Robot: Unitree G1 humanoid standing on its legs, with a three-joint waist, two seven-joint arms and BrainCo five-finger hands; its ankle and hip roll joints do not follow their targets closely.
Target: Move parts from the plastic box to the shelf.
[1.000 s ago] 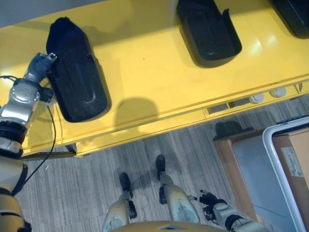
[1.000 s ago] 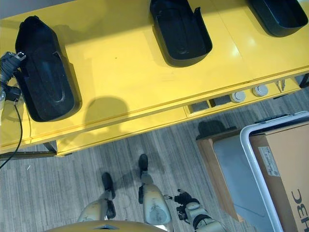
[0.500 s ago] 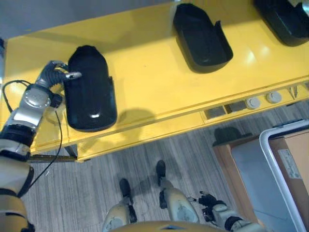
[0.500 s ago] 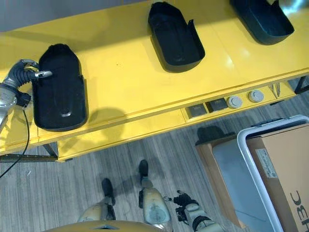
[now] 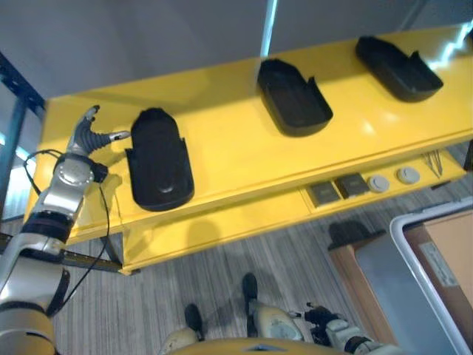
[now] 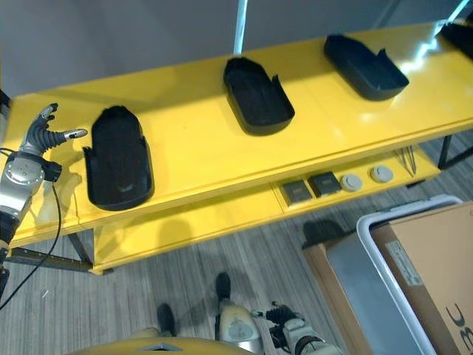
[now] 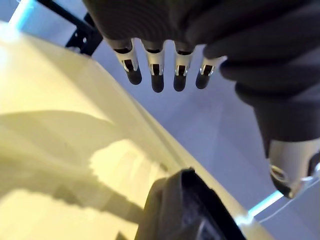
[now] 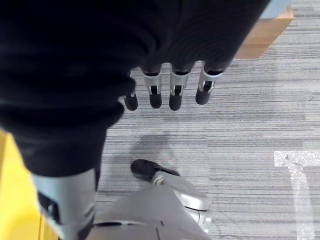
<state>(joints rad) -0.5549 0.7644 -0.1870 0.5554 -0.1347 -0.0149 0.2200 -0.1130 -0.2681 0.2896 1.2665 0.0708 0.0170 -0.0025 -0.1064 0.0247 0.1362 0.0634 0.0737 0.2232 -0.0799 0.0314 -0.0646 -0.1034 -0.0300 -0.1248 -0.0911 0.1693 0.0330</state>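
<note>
Care now lies in drawing the left hand [image 5: 90, 135] straight away from the black part [image 5: 158, 169] resting near the left end of the yellow shelf [image 5: 229, 148], without nudging it toward the front edge. Its fingers are spread, just beside the part, holding nothing. The right hand [image 8: 165, 95] hangs loose-fingered and empty over the floor [image 8: 260, 110].

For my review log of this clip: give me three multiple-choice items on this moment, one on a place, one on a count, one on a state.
1. Where does the leftmost black part lie?
A. on the yellow shelf
B. on the floor
C. in the plastic box

2. How many black parts lie fully in view on the yellow shelf?
A. one
B. three
C. five

3. How is the left robot hand?
A. shut on a part
B. open, beside the part
C. flat on the floor

Key: 1 A, it rests flat on the shelf top; 2 B, three lie spaced along it; 3 B, its fingers are spread, holding nothing.
</note>
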